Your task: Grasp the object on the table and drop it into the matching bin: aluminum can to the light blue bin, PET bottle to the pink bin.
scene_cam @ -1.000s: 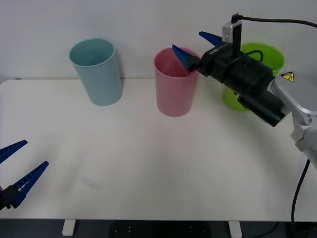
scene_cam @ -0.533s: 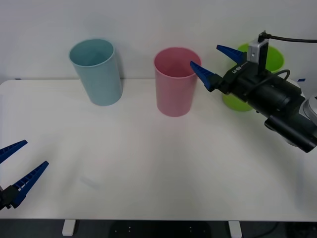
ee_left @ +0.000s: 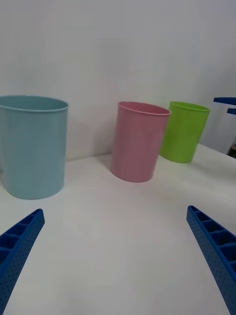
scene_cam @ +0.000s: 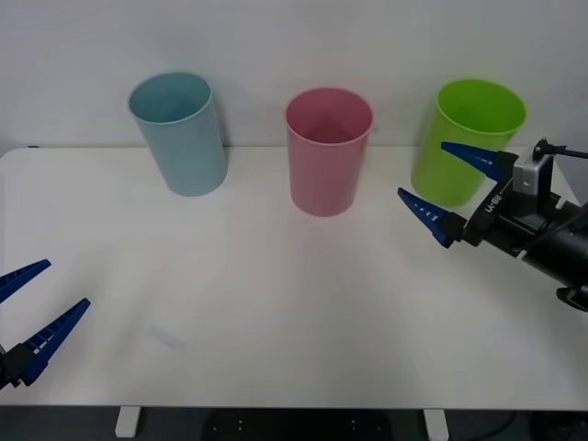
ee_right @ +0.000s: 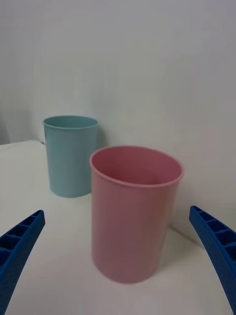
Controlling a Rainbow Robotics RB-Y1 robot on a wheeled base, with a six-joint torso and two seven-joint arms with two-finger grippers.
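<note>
The pink bin (scene_cam: 328, 161) stands upright at the back middle of the white table (scene_cam: 276, 303), and the light blue bin (scene_cam: 184, 138) stands to its left. My right gripper (scene_cam: 423, 168) hovers open and holds nothing, to the right of the pink bin and in front of a lime green bin. In the right wrist view, the pink bin (ee_right: 132, 221) sits between the spread fingers with the light blue bin (ee_right: 70, 155) behind it. My left gripper (scene_cam: 67, 283) is open and idle at the table's front left corner. The PET bottle is out of view.
A lime green bin (scene_cam: 464, 129) stands at the back right, close behind my right gripper's fingers. The left wrist view has the light blue bin (ee_left: 32, 147), the pink bin (ee_left: 137, 145) and the green bin (ee_left: 184, 132) in a row along the wall.
My right gripper has pulled back from the pink bin's rim, moving right and down to in front of the green bin, staying open. The left arm has not moved.
</note>
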